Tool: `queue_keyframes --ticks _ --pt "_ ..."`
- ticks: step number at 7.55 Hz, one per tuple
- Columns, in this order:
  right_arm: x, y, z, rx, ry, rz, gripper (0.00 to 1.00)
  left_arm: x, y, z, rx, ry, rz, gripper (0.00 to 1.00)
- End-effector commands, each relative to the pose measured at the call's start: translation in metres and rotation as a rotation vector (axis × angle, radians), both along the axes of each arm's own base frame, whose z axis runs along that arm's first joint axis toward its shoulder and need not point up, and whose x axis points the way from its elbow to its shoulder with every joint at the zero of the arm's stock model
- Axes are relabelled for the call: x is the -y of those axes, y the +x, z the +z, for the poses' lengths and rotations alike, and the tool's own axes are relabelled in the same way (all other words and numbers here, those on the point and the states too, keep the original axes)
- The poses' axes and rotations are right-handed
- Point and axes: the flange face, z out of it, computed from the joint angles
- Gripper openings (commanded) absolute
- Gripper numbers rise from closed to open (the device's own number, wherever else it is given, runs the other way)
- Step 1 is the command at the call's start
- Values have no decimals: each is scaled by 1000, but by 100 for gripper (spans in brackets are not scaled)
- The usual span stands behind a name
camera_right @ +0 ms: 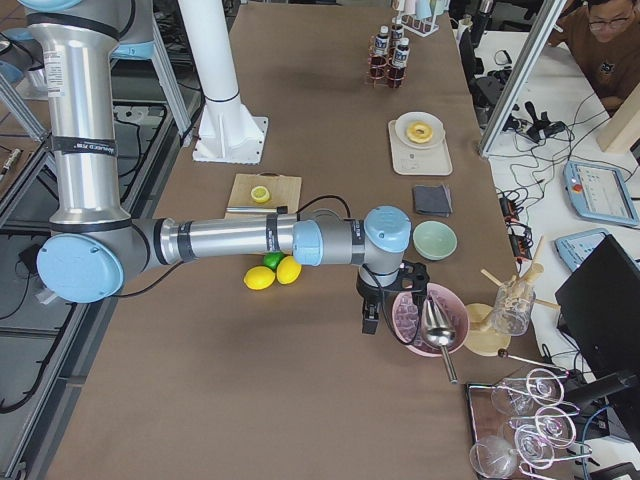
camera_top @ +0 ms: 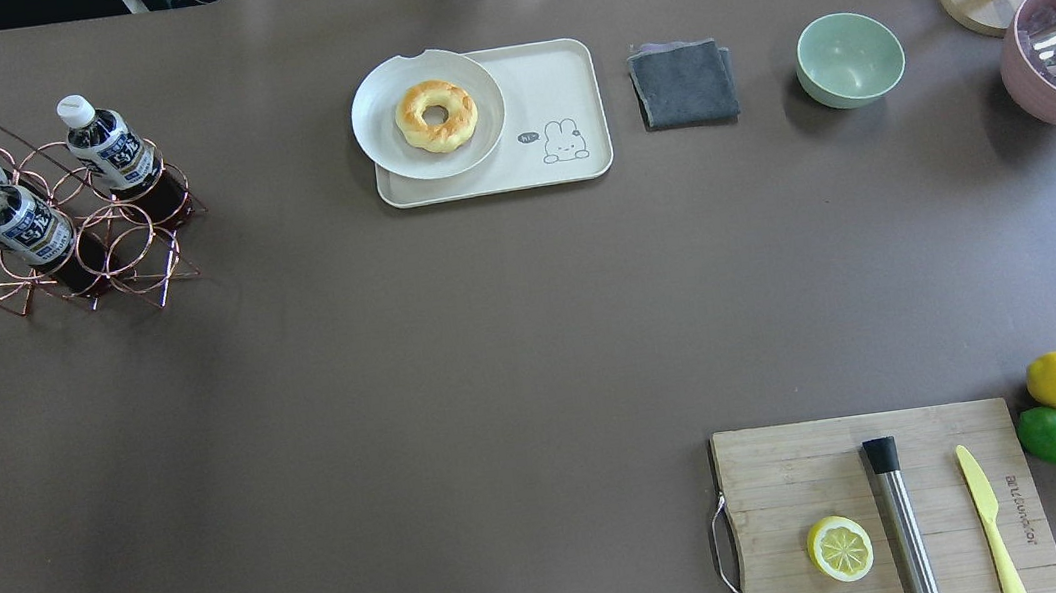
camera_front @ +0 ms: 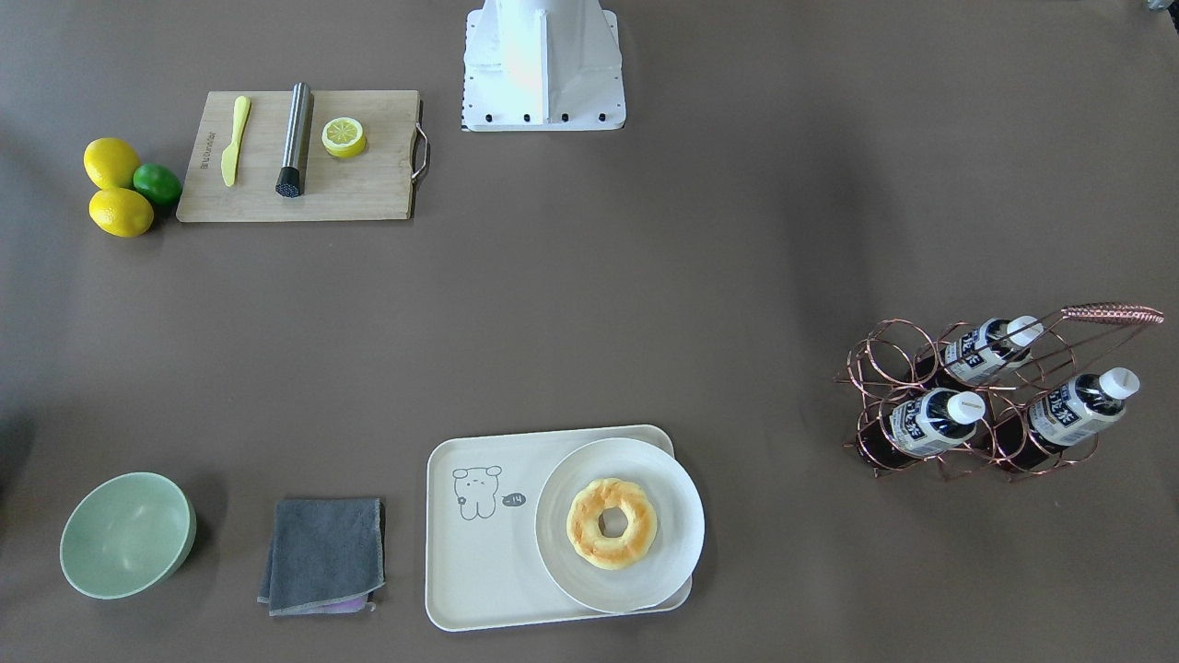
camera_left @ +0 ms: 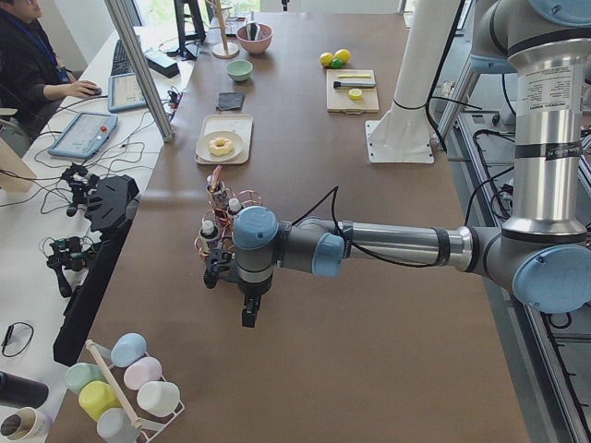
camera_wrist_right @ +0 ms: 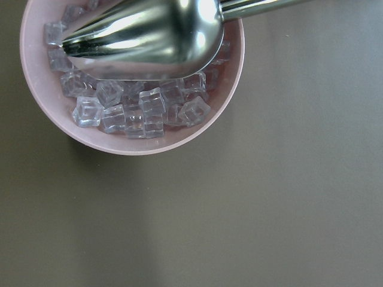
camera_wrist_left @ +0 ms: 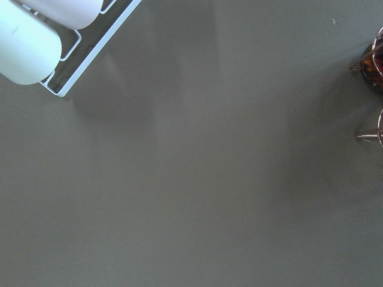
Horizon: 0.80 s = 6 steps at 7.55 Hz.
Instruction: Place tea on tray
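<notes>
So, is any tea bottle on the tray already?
No, the tray holds only the plate with a donut; all three bottles sit in the wire rack.

Long worktop (camera_top: 396,373) under a matte brown sheet, with soft shadows on it. A white side desk (camera_left: 55,212) runs along the edge away from the robot, cluttered with cables (camera_left: 78,180) and a blue-edged tablet (camera_left: 83,134). A slanted aluminium post (camera_left: 138,69) rises between desk and worktop. A person in a dark top (camera_left: 28,55) sits at the desk. A black monitor (camera_right: 600,300) stands at the desk end in the right side view. On the robot side, grey floor (camera_right: 25,170) with metal frame rails (camera_left: 485,157). Light is bright and even. There is a daylight glow at the far end in the left side view; can't tell if it is a window.
</notes>
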Motion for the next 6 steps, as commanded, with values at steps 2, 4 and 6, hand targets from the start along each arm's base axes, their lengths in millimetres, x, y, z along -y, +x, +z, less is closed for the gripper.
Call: queue_keyframes --ticks 2,4,6 --pt "3 0 -9 3 9 12 100 5 0 -4 -2 7 0 98" --pt "4 0 -10 4 11 12 100 5 1 -6 -4 7 -1 98" --pt "3 -1 -10 9 9 11 100 5 0 -5 -1 7 -2 98"
